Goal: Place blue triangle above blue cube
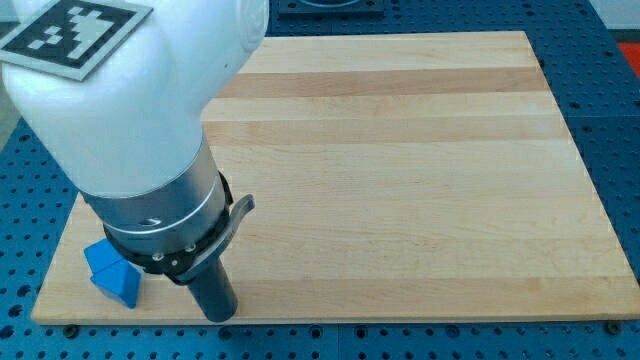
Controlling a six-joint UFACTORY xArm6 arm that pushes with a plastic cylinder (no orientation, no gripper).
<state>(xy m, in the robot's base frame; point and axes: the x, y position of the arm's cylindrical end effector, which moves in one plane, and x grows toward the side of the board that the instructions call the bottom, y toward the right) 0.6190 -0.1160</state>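
Note:
A blue block (pixel 112 275) lies near the wooden board's bottom left corner, partly hidden under the arm's grey cuff. Its visible faces look angular, like a triangle. A separate blue cube shows just behind it, touching it; the arm's large white body (pixel 130 80) covers the board's upper left. My tip (pixel 219 315) rests on the board near its bottom edge, to the right of the blue blocks, with a clear gap between them.
The wooden board (pixel 420 180) lies on a blue perforated table (pixel 620 150). The board's bottom edge runs just below my tip. A black-and-white marker tag (pixel 75 30) sits on the arm at the view's top left.

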